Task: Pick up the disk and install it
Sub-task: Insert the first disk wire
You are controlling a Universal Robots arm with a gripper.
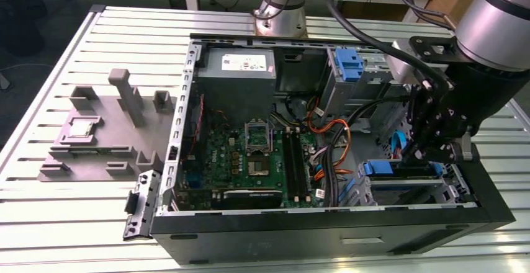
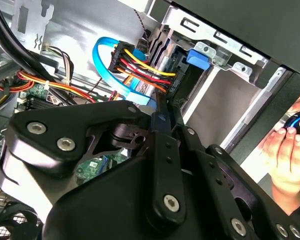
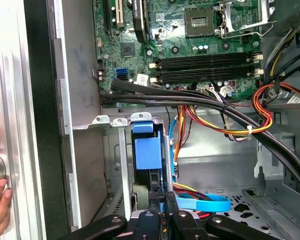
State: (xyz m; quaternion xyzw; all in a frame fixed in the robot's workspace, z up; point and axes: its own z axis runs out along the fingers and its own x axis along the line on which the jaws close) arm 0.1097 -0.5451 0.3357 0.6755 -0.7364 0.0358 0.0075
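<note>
The pincer [image 1: 431,155] reaches into the open computer case [image 1: 331,236], its fingers [image 3: 162,210] clamped on the rear edge of the disk [image 3: 149,155]. The disk sits straight ahead of the pincer in the drive bay [image 3: 115,165]. The motherboard [image 1: 248,155] lies beside it.

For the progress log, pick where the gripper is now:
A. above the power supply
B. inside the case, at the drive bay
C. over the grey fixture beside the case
B: in the exterior view the gripper hangs inside the case, right at the drive bay with the blue bracket, well away from the fixture and the power supply.
</note>
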